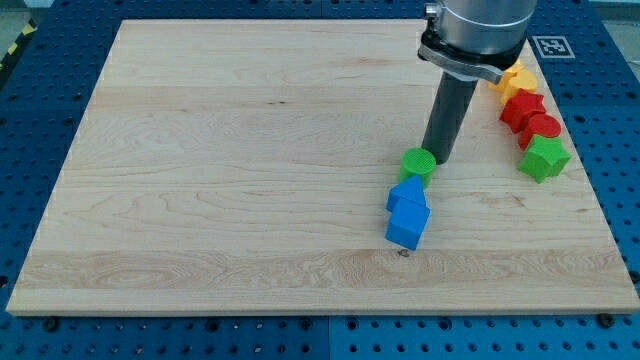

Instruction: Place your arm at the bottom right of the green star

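Note:
The green star (545,158) lies near the board's right edge, at the lower end of a column of blocks. My tip (439,160) rests on the board well to the left of the star, touching the right side of a green cylinder (418,163). The rod rises from the tip to the arm at the view's top.
Above the green star sit a red cylinder (541,128), a red star (522,107) and a yellow block (513,78). Below the green cylinder lie a blue block (405,192) and a blue cube (408,225). The wooden board (220,180) sits on a blue perforated table.

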